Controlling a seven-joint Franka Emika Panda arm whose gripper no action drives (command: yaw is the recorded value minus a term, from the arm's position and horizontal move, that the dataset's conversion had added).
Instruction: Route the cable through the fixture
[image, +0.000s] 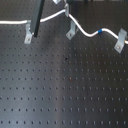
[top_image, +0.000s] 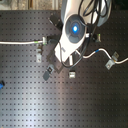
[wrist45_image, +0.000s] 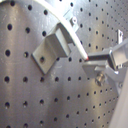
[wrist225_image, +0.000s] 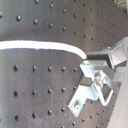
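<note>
first wrist view shows the pincer (wrist45_image: 89, 61) clamped on the cable (wrist45_image: 70, 30), beside a bracket (wrist45_image: 50, 47). the cable runs along the tabletop's (image: 60, 90) far edge over three clips. risk: pulling sideways could drag it off the middle clip (image: 70, 33).

In the first exterior view we see the surface (image: 65, 90) lying open below the brackets. Three brackets (image: 71, 33) stand along the upper part, with the cable (image: 85, 31) strung across them, barring passage there.
</note>
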